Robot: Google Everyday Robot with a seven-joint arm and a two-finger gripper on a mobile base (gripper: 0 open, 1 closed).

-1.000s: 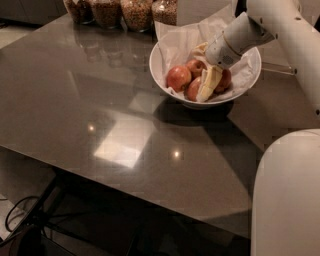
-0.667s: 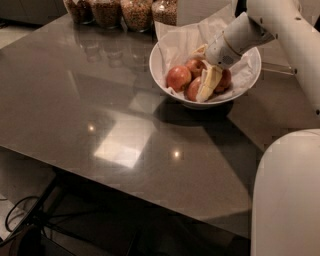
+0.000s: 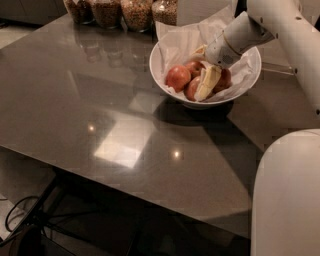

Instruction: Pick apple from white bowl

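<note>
1. My gripper (image 3: 207, 82) is down inside the white bowl (image 3: 210, 104), which sits at the far right of the counter (image 3: 100, 105). Its pale tip is wedged among the apples (image 3: 192, 89). It is partly open, but I cannot tell from here whether it is closing or clenched on anything.
2. The fruit is all in the bowl. The leftmost apple (image 3: 178, 77) lies clear of me, and the others crowd against my tip on both sides.
3. First risk: the apples are round, smooth and packed together. If I close off-centre, one will likely squirt sideways and I will come up with nothing.
4. Second risk: the crumpled white paper (image 3: 175, 42) lines the bowl. If I pinch a fold with the fruit, lifting could drag the paper and tip the other apples out.
5. Third risk: pressing down or sideways against the flaring wall could slide or rock the bowl on the glossy counter.
6. Fourth risk: my arm (image 3: 280, 25) passes over the rim, so a slanted pull could catch it. The glass jars (image 3: 137, 12) stand well apart behind the bowl, so I judge them a lesser worry.
</note>
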